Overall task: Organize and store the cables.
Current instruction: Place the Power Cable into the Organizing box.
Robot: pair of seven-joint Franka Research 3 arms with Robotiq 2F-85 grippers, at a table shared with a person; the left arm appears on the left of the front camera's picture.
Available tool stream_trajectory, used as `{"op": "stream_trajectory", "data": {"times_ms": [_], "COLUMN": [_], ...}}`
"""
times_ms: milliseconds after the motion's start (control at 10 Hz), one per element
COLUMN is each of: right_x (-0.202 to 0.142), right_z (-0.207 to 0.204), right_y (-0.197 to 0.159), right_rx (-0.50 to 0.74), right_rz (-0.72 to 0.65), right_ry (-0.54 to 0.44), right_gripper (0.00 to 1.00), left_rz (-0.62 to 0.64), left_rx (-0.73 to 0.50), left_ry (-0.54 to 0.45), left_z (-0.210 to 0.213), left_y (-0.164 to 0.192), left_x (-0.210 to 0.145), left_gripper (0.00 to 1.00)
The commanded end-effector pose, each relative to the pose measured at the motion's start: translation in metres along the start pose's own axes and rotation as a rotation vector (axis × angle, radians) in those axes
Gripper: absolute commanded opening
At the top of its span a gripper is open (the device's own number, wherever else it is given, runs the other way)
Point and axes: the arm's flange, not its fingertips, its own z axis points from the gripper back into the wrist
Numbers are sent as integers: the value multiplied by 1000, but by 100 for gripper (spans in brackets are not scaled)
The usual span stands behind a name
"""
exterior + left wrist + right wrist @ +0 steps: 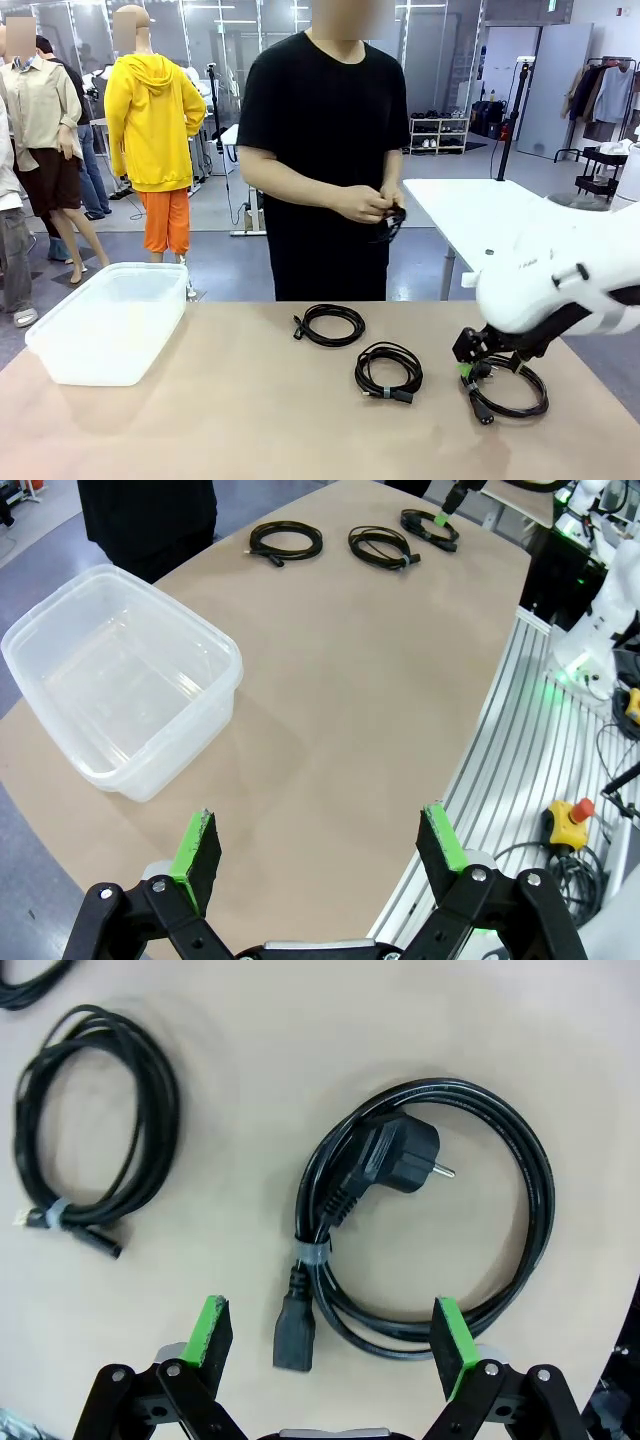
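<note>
Right gripper (328, 1310) hovers open above the cable (395, 1155), which lies dead ahead, centre of frame.

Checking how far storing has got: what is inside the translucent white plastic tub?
No cable yet: the translucent white plastic tub shows its whole bare floor in the left wrist view, nothing covered.
</note>
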Motion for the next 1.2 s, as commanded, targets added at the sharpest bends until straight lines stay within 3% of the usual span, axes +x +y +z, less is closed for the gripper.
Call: {"op": "stream_trajectory", "data": {"times_ms": [0,1000,1100], "right_x": [10,18,21], "right_z": [-12,-47,-50], "right_y": [14,9,7], "right_rx": [-86,-21,-14], "right_rz": [-38,-75,-83], "right_ry": [-3,34,43], "right_gripper": [100,100,83], "left_rz": [-15,-15,-15], "left_rx": [-15,-15,-15], "left_ry": [-18,-18,-18], "left_z": [2,2,2], "left_y": [2,2,2], "left_x": [1,1,1], "left_gripper": [100,100,100]}}
